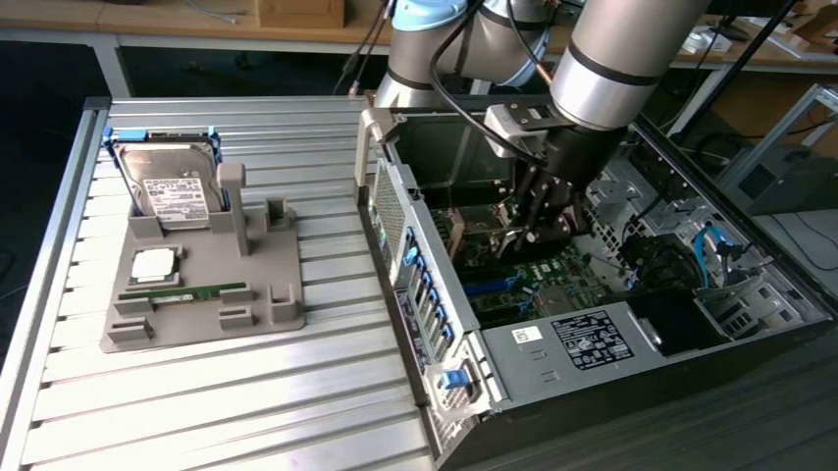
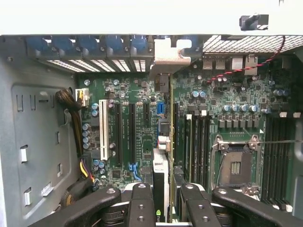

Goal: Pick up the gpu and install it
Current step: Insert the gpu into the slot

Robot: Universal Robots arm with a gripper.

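Gripper (image 2: 163,203) clenched on gpu (image 2: 161,156), card edge-on above motherboard (image 2: 137,142) inside computer case (image 1: 433,294), bracket up at rear slot openings. Risk: card skewed off slot, edge jamming on board; bracket catching rear wall of case

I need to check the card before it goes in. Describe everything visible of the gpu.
The gpu stands on edge between the fingers of the gripper, inside the open computer case above the green motherboard. In the wrist view it is seen edge-on: a thin board with a pale block near the fingers and a silver metal end bracket at the far end, up against the case's slot openings. It runs parallel to the expansion slots. Whether it is seated in a slot cannot be told.
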